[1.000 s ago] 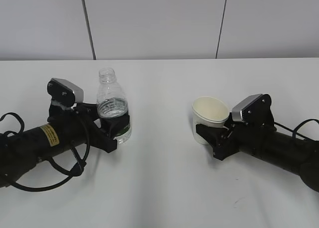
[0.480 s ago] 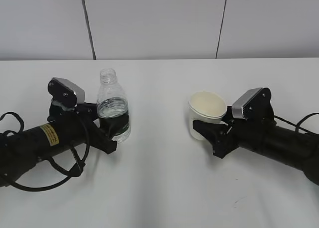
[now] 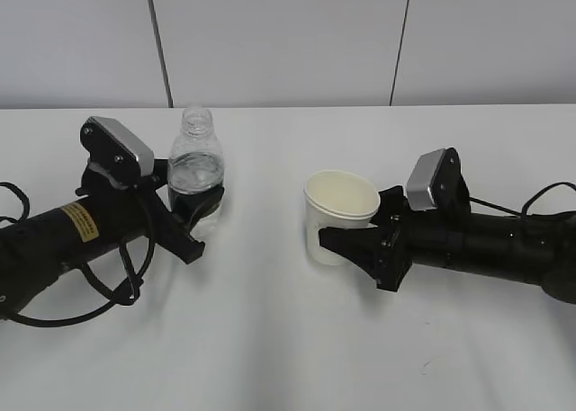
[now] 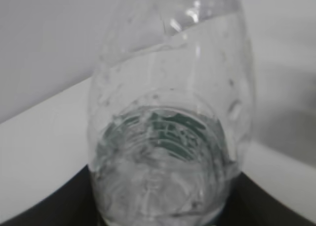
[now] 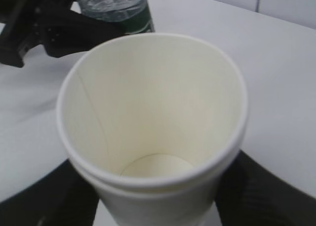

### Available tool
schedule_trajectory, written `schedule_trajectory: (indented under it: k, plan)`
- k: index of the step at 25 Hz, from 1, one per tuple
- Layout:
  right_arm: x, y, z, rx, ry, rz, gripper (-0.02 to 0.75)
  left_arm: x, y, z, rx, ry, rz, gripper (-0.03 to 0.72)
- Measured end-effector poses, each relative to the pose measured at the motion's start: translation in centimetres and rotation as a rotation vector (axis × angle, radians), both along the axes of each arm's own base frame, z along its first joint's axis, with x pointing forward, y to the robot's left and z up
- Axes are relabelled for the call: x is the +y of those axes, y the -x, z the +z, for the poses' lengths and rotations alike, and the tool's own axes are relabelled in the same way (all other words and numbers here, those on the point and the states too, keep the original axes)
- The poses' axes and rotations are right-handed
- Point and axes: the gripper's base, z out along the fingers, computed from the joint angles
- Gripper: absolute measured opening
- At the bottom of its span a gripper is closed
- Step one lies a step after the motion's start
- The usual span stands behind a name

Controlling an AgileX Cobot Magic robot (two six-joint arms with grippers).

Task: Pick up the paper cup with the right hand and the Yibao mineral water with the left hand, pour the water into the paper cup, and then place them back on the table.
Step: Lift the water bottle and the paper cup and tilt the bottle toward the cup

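My left gripper (image 3: 200,215), on the black arm with the yellow label, is shut on the Yibao mineral water bottle (image 3: 195,174), which stands upright with no cap and holds clear water (image 3: 194,170). The bottle fills the left wrist view (image 4: 168,137), black jaws on either side. My right gripper (image 3: 346,240) is shut on the white paper cup (image 3: 339,215), held upright just above the white table (image 3: 270,339), right of the bottle. In the right wrist view the cup (image 5: 153,127) is empty, and the bottle (image 5: 116,6) shows behind it.
A grey panelled wall (image 3: 288,42) rises behind the table's far edge. Black cables loop beside the left arm (image 3: 108,294) and trail behind the right arm (image 3: 549,204).
My right gripper has carried the cup leftward toward the middle of the table. My left gripper has lifted the bottle slightly up and back.
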Motion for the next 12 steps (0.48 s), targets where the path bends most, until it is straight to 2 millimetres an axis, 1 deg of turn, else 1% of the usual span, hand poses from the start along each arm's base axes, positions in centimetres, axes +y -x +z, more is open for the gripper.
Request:
schedule_trajectory:
  k: [3, 6, 12]
  plan:
    - [0.6, -0.4, 0.4, -0.020, 0.003, 0.048, 0.500, -0.1, -0.3, 1.1, -0.051, -0.006, -0.008, 0.386]
    - [1.6, -0.8, 0.8, -0.041, 0.006, 0.081, 0.500, -0.4, -1.1, 2.4, -0.120, -0.011, -0.013, 0.386]
    - [3.8, -1.2, 1.3, -0.038, 0.009, 0.133, 0.500, -0.8, -2.0, 3.4, -0.202, -0.039, -0.036, 0.385]
